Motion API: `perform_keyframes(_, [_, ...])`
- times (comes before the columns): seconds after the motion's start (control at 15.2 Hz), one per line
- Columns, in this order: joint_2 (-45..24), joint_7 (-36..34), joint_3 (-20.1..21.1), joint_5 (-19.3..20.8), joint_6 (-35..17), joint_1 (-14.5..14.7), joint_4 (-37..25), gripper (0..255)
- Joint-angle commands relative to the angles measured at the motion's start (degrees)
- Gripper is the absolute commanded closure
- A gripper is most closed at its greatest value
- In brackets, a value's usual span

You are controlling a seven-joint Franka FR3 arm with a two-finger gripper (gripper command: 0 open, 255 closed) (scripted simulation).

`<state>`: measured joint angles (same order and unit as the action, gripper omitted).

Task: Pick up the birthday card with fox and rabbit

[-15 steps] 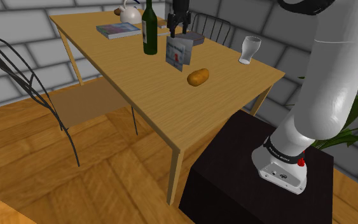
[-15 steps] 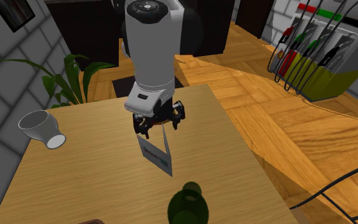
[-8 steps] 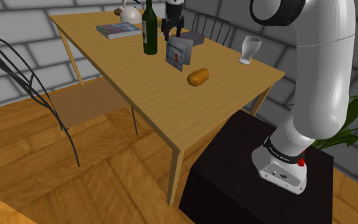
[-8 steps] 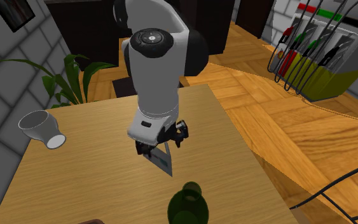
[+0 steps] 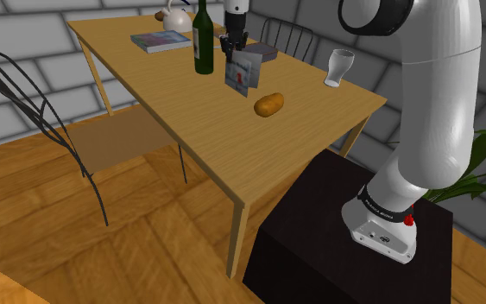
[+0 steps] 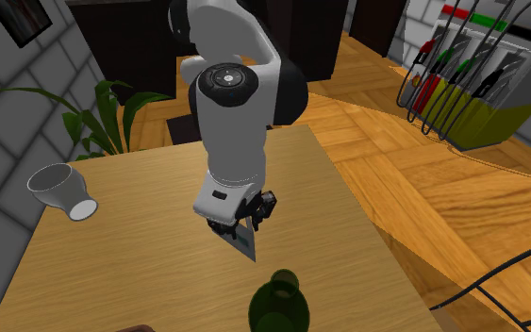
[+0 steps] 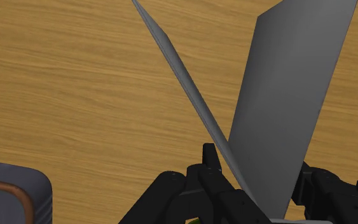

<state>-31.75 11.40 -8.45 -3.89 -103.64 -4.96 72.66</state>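
The black gripper (image 7: 257, 167), its jaws spread apart, straddled the thin folded birthday card (image 7: 285, 95), grey inside, on the grained wooden table (image 7: 75, 95).

Grey stone-block walls (image 5: 25, 26), wood plank floor (image 5: 103, 259), wooden table (image 5: 189, 112), wire chair (image 5: 120, 138).

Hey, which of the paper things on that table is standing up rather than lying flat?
The folded birthday card, standing on edge under the gripper; the book by the wine bottle lies flat.
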Motion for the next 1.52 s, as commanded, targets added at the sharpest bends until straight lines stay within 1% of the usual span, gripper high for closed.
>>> perform_keyframes(0.0, [0.01,0.0,0.0,0.0,-0.06,0.0,0.08,255])
perform_keyframes(0.46, [0.0,0.0,0.0,0.0,-0.02,0.01,0.04,255])
perform_keyframes(0.99, [-0.19,-0.09,-0.05,0.03,6.26,-0.29,-6.44,255])
perform_keyframes(1.45, [-1.6,-0.16,-0.04,-0.11,12.57,-0.77,-14.18,255])
